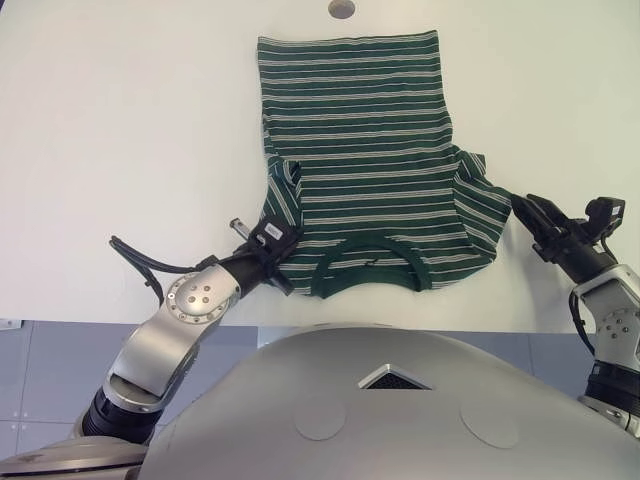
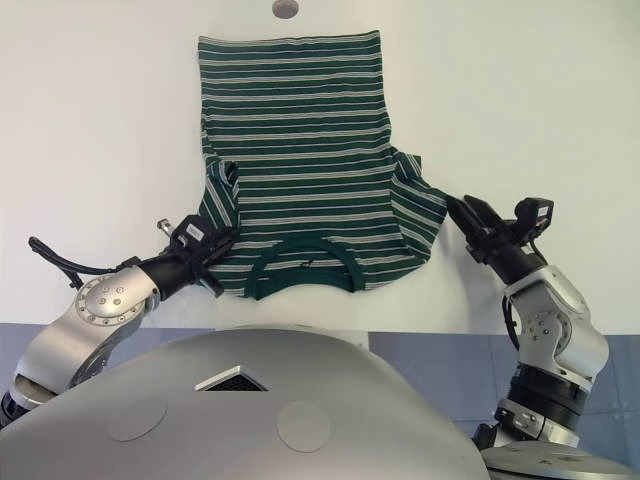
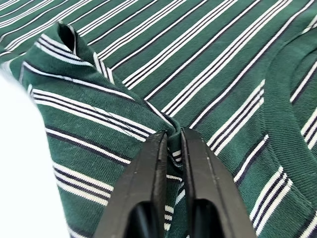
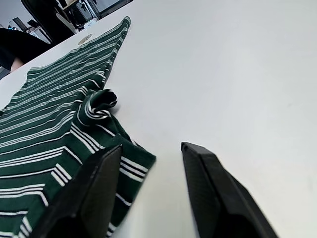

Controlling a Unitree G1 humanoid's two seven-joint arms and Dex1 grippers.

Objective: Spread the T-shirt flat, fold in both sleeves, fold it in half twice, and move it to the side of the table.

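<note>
A dark green T-shirt (image 1: 360, 130) with white stripes lies on the white table (image 1: 120, 150), its collar (image 1: 365, 270) nearest me and its hem at the far side. The left sleeve is folded in on the body, and the right sleeve (image 1: 483, 198) still sticks out to the side. My left gripper (image 1: 283, 240) is shut on a fold of cloth at the left shoulder, shown close up in the left wrist view (image 3: 173, 136). At the right sleeve's outer edge my right gripper (image 1: 525, 210) stands open; in the right wrist view (image 4: 151, 148) one finger lies over the cloth and the other over bare table.
A small grey round hole (image 1: 341, 9) sits in the table beyond the hem. Wide bare table extends left and right (image 1: 570, 90) of the shirt. The table's front edge (image 1: 60, 322) runs just below the collar and both grippers.
</note>
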